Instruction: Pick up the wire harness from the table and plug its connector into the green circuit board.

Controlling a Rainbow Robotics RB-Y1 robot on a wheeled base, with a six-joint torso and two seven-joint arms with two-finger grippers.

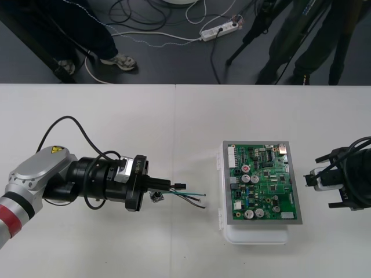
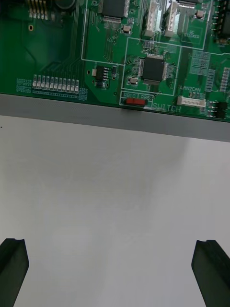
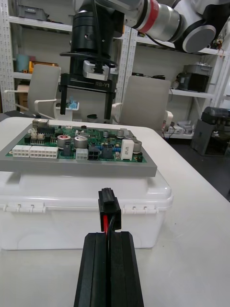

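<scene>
My left gripper (image 1: 167,185) hovers just above the table left of the green circuit board (image 1: 264,182), shut on the wire harness. The small black plug (image 1: 181,186) pokes out past the fingertips toward the board. In the left wrist view the plug (image 3: 109,204) stands above the closed fingers (image 3: 96,268), with red and black wires running down between them. Loose wires (image 1: 194,197) trail toward the board, and the metal socket (image 1: 155,198) hangs under the gripper. My right gripper (image 1: 324,180) waits open just right of the board, its fingers (image 2: 12,268) spread wide.
The board sits on a white base (image 1: 255,234) with latches on its left side (image 1: 218,217). From the left wrist, the right gripper (image 3: 88,91) stands beyond the board (image 3: 81,148). A bare strip of table (image 1: 208,185) separates plug and base.
</scene>
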